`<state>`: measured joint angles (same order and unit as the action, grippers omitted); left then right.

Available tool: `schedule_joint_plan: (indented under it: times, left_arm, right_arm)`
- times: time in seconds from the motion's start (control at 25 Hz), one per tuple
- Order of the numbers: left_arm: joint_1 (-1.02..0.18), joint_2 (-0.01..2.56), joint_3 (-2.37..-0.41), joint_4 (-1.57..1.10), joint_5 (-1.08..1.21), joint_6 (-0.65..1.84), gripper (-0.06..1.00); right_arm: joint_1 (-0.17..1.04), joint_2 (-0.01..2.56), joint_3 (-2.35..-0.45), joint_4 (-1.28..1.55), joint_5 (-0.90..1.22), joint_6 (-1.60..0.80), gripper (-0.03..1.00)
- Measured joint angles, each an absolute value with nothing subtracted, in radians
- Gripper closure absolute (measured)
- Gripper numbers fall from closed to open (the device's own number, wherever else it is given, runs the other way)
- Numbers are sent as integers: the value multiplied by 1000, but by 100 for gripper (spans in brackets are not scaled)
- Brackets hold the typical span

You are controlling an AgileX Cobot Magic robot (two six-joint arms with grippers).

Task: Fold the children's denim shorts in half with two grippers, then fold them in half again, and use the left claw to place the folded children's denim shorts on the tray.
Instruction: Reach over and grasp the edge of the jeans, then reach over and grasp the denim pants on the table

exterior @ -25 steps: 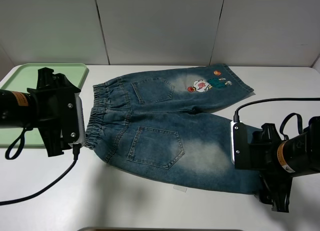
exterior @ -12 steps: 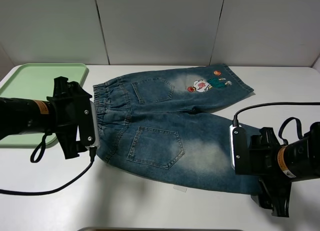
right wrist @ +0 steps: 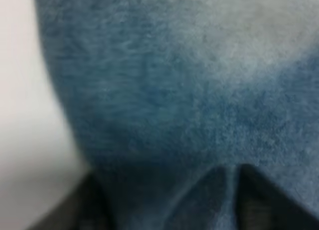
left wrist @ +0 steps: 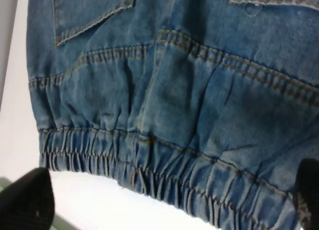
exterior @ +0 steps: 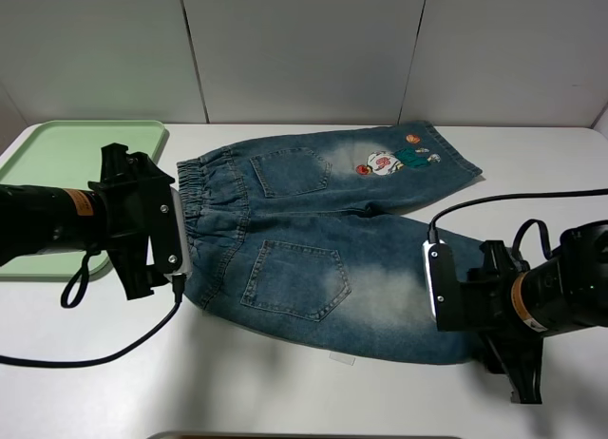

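Two grippers bracket the children's denim shorts (exterior: 313,239), spread flat on the white table (exterior: 285,382), apparently for the first fold. Nearest, the right gripper (exterior: 442,289) sits on the leg hem (exterior: 456,239), half open and closing. The left gripper (left wrist: 167,195) gapes around the waistband (left wrist: 149,160), and the tray (exterior: 57,140) lies beyond.

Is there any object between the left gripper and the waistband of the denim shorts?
Nothing visible stands between them. The left gripper is open, its fingers wide apart right at the waistband of the denim shorts; only a strip of bare table lies there.
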<state>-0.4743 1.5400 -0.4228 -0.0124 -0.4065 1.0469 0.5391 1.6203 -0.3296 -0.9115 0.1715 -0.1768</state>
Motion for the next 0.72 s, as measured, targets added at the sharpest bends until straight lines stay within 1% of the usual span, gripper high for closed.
schedule_joint_plan:
  times: [0.08,0.16,0.24,0.44,0.72]
  left_arm:
    - [-474,1540,-423,-12,-408,1047,-1]
    - [-474,1540,-423,-12,-413,1046,-1]
    - [-474,1540,-423,-12,-413,1046,-1]
    - [-474,1540,-423,-12,-408,1041,-1]
    - [-474,1542,-423,-12,-346,1021,-1]
  right_arm:
    - [539,1627,-330,-927,172,-176,76]
    - [539,1631,-330,-936,175,-176,91]
    - [539,1633,-330,-944,176,-176,98]
    - [539,1633,-330,-957,176,-176,99]
    - [539,1633,-330,-962,187,-176,99]
